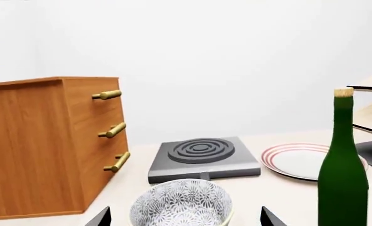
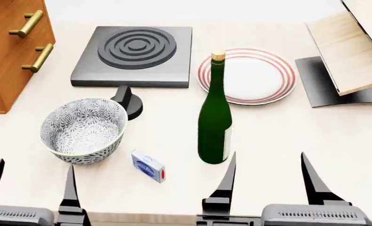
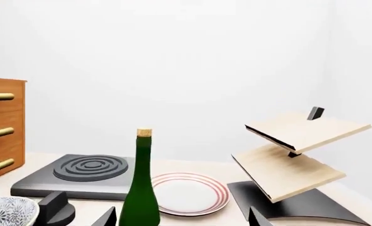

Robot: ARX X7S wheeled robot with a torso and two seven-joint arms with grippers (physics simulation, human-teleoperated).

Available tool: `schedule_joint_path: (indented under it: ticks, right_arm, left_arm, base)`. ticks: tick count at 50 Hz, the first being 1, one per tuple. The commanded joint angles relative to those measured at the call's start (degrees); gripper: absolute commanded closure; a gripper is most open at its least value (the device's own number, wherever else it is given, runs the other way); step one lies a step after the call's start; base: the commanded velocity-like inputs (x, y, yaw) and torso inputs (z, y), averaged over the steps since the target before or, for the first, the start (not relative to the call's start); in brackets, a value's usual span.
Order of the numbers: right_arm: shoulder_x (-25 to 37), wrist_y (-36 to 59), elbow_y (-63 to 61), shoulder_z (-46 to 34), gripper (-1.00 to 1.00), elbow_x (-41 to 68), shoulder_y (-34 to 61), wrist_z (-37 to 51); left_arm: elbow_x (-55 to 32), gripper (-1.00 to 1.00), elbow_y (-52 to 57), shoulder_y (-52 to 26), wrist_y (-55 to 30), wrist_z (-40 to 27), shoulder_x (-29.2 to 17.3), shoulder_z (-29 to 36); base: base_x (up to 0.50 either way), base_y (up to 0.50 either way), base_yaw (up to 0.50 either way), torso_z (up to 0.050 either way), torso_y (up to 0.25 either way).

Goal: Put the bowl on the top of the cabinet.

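Your left end effector (image 2: 32,186) sits spread and empty just near of the bowl (image 2: 83,129), lined up for a grasp; right end effector (image 2: 270,176) spread too; cabinet (image 2: 7,56) far left

left pincer (image 2: 32,181): 2 black tapered fingers | right pincer (image 2: 270,176): same, ribbed grey housing

Bowl (image 2: 83,129) front-left, cabinet (image 2: 10,47) behind it, bottle (image 2: 215,120) right, plate (image 2: 251,75) behind bottle.
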Motion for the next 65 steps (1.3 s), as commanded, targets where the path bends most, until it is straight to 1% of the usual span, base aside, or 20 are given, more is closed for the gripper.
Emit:
schedule_joint_path:
  ticks: [1, 7, 15, 26, 52, 62, 65]
  right_arm:
    - [0.4, 0.3, 0.4, -0.2, -1.0, 0.9, 0.2, 0.5]
    - [1.0, 0.8, -0.5, 0.1, -1.0, 2.0, -0.2, 0.2]
    - [1.0, 0.7, -0.2, -0.4, -1.0, 1.7, -0.1, 1.1]
    - [1.2, 0.5, -0.1, -0.6, -1.0, 2.4, 0.1, 1.5]
    - [2.5, 0.9, -1.2, -2.5, -1.0, 1.3, 0.4, 3.1]
    - [2.7, 1.1, -1.5, -2.1, -1.0, 2.0, 0.7, 3.7]
    - [2.8, 1.0, -1.2, -2.4, -1.0, 1.7, 0.7, 4.0]
  left_arm:
    - [-0.5, -1.0, 0.8, -0.1, -0.4, -0.9, -0.6, 0.3]
    - [-0.9, -1.0, 1.1, 0.3, -0.1, -1.3, -0.8, 0.6]
    - [-1.2, -1.0, 1.2, 0.3, -0.1, -1.7, -1.2, 1.1]
    - [-1.2, -1.0, 2.3, 0.4, -0.5, -2.4, -1.7, 1.7]
    - [-2.4, -1.0, 3.8, 0.3, -1.3, -3.7, -2.7, 2.0]
    - [-2.5, -1.0, 4.7, 0.0, -2.1, -4.3, -3.0, 2.5]
    - [-2.6, -1.0, 4.6, 0.1, -1.9, -4.4, -3.2, 2.5]
  base:
    - [0.0, 0.0, 0.0, 0.0, 0.0]
    - [0.0, 0.03, 0.0, 0.0, 0.0]
    - [0.0, 0.49, 0.0, 0.0, 0.0]
    - [0.0, 0.04, 0.0, 0.0, 0.0]
    - [0.0, 0.49, 0.0, 0.0, 0.0]
    - [0.0, 0.04, 0.0, 0.0, 0.0]
    - [0.0, 0.39, 0.0, 0.0, 0.0]
